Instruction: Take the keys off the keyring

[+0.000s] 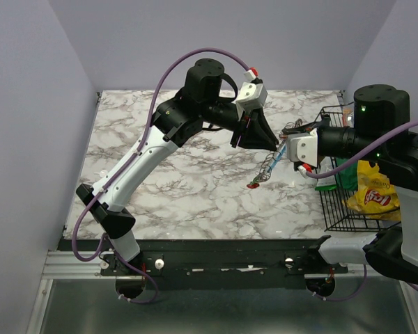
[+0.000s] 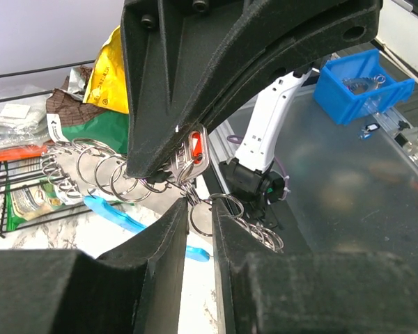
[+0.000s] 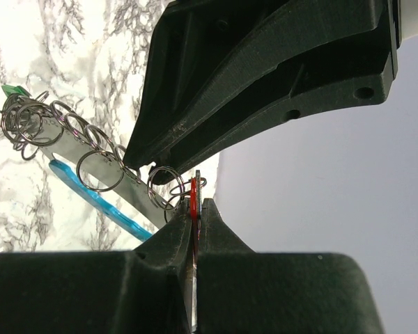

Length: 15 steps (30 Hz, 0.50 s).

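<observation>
- Jaws of right gripper [image 3: 194, 216] are clamped on red key [image 3: 193, 196].
- Left gripper [image 2: 199, 233] jaws are set slightly apart.
- Keyring [image 2: 118, 217] is strung between both grippers, over table [image 1: 160, 202].

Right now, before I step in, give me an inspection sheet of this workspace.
Surface: marble-pattern table, no spills seen.
Job's things: keyring raised over the table, strung with small split rings; red key on it.
Clutter: wire basket of snack bags, table's right side.
Grippers: right gripper, jaws shut on red key; left gripper, jaws slightly apart around one split ring, grip unclear.
Cables: purple cables, one looping high on each side.
Surroundings: lilac walls; blue bin beyond the table.
</observation>
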Available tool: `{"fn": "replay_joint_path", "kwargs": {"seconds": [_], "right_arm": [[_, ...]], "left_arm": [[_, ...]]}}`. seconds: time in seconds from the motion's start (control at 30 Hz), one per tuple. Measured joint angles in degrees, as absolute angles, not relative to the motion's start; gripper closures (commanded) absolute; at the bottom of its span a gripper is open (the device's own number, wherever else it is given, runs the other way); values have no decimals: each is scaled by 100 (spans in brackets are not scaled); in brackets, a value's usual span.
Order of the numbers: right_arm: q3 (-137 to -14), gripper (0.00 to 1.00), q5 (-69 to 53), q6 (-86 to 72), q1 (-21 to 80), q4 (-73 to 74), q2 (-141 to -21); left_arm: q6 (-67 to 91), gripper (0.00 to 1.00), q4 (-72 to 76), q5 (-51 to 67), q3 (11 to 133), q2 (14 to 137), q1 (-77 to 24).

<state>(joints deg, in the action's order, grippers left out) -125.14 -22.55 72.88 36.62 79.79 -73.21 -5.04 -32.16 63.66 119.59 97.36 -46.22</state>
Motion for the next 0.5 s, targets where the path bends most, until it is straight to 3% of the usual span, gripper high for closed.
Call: {"fn": "replay_joint_path", "kwargs": {"seconds": [0.13,0.37,0.5], "right_arm": [[-12512,99,-2255,7290,3662,7979,-7321],[-12431,99,-2257,7290,3662,7979,-7308],[-12431,99,-2255,7288,3662,7981,-7306]], "left_arm": [[-414,76,-3151,6366,11992,9769,-4624],[-239,99,-3028,6357,12031,9830,-4619],[-233,100,-2985,6361,12031,9852,-4622]]}}
